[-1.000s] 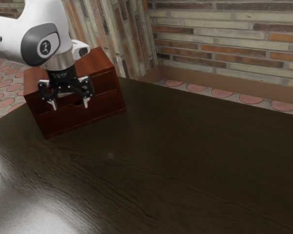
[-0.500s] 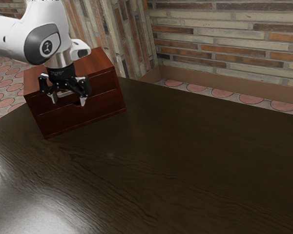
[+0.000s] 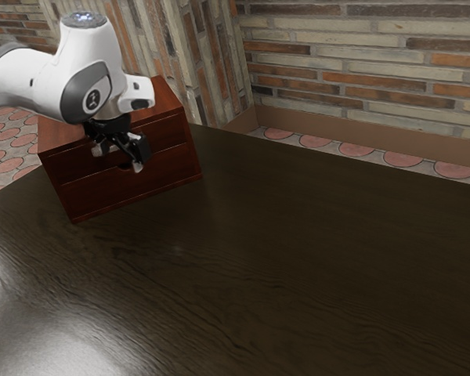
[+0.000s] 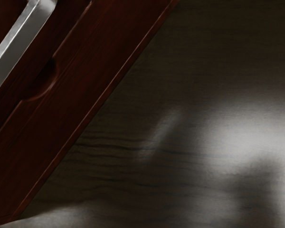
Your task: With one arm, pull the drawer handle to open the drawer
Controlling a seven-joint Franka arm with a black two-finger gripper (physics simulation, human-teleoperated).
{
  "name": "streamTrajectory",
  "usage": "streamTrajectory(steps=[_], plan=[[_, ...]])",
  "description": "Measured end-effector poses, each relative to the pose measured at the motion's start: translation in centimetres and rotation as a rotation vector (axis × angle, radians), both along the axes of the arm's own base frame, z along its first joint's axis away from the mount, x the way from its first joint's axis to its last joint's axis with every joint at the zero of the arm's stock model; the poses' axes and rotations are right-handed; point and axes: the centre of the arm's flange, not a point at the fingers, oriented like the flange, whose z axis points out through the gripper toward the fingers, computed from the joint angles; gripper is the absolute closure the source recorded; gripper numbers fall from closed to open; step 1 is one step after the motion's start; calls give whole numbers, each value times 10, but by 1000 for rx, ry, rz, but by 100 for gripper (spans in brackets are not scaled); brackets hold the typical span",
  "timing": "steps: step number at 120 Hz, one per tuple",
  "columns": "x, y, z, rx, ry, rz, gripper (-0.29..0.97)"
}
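Room: brick walls behind, a floor of round reddish stones set in grey beyond the dark wooden bench (image 3: 298, 258).
Cabinet: a small red-brown cabinet (image 3: 160, 168) stands at the bench's far corner, on the exterior view's left. Its drawer (image 3: 168, 129) fronts look flush, so nothing is pulled out yet.
Handle: a pale metal handle (image 4: 16, 45) shows in the wrist view, lying along the drawer front, with a rounded notch in the wood below it.
Pincer: the pincer (image 3: 119, 157) is up against the cabinet's front, tilted toward it, fingers apart and clamped on nothing that I can see.
Step in hand: lining up on the handle, by my judgement; the pull has not begun.
Doing it well: get one finger on each side of the bar, squarely across it, close firmly, then draw straight out along the drawer's run. A skewed pull could drag the light cabinet instead.
Change: a second ago the hand pointed straight down with its fingers spread wide before the front. It has since turned to angle toward the drawer and moved up closer. The cabinet has not shifted.
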Motion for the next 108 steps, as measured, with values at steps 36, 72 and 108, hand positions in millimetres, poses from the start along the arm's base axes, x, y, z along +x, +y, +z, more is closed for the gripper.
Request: streamTrajectory(steps=[36, 72, 108], plan=[[15, 16, -3, 61, 3, -192, 0], [21, 37, -15, 92, 28, -312, 0], [23, 44, -21, 123, 66, -416, 0]])
